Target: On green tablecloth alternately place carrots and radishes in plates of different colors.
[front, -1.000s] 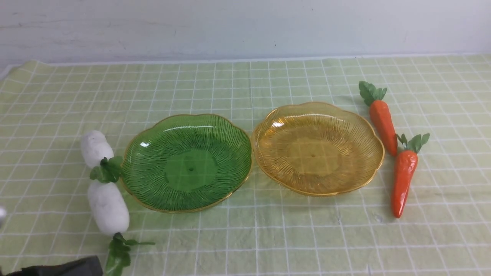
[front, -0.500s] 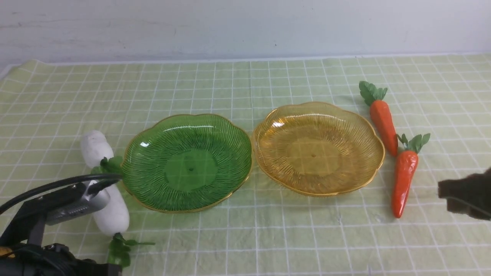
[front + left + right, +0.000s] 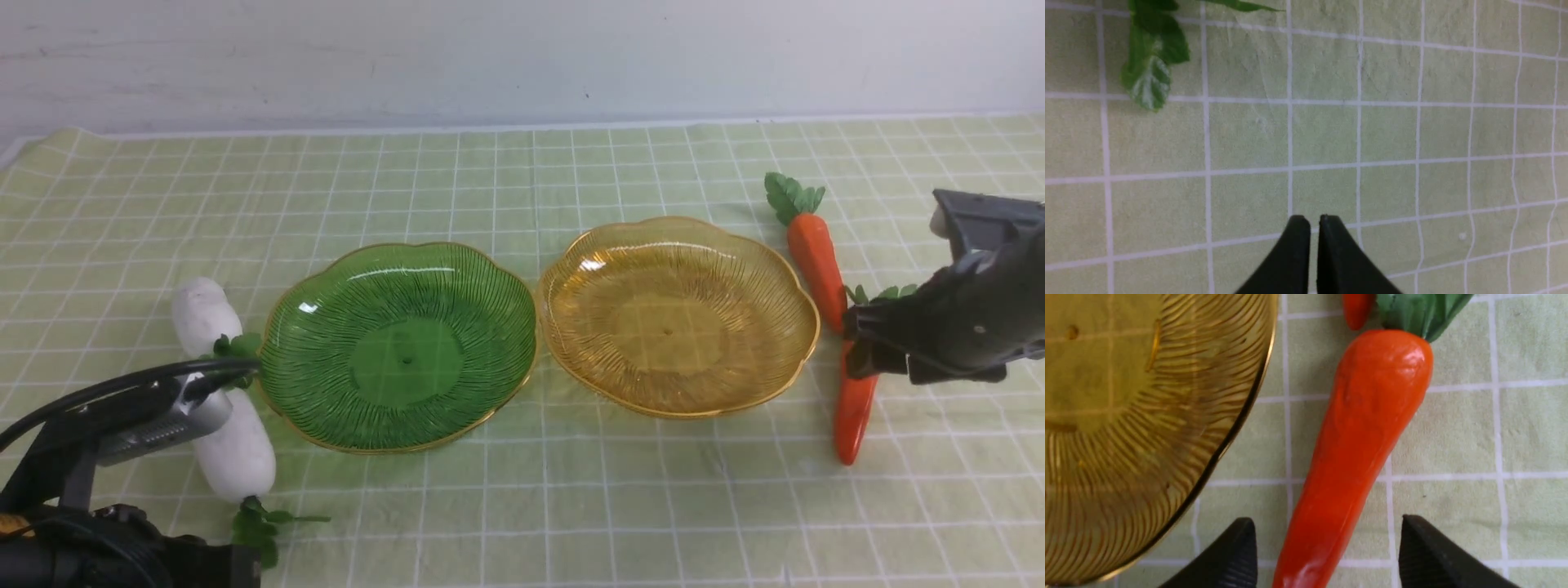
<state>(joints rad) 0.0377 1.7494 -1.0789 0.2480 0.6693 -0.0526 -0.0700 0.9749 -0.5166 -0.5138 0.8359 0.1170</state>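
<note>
On the green tablecloth (image 3: 522,188) the green plate (image 3: 326,408) and the amber plate (image 3: 735,384) lie side by side, both empty. Two white radishes (image 3: 200,310) (image 3: 237,453) lie end to end left of the green plate. Right of the amber plate are two carrots (image 3: 815,257) (image 3: 853,416). My right gripper (image 3: 1326,520) is open above the nearer carrot (image 3: 1363,449), one finger on each side of its thin end, not touching it. My left gripper (image 3: 1314,217) is shut and empty over bare cloth, near a radish leaf (image 3: 1151,61).
The left arm (image 3: 122,416) covers part of the nearer radish at the front left. The right arm (image 3: 955,318) hides the middle of the nearer carrot. A pale wall runs behind the cloth's far edge. The amber plate's rim (image 3: 1237,420) is close beside the carrot.
The right arm came into view. The right arm moved from the right edge to over the nearer carrot and its jaws opened. The left arm came down at the front left, then held still.
</note>
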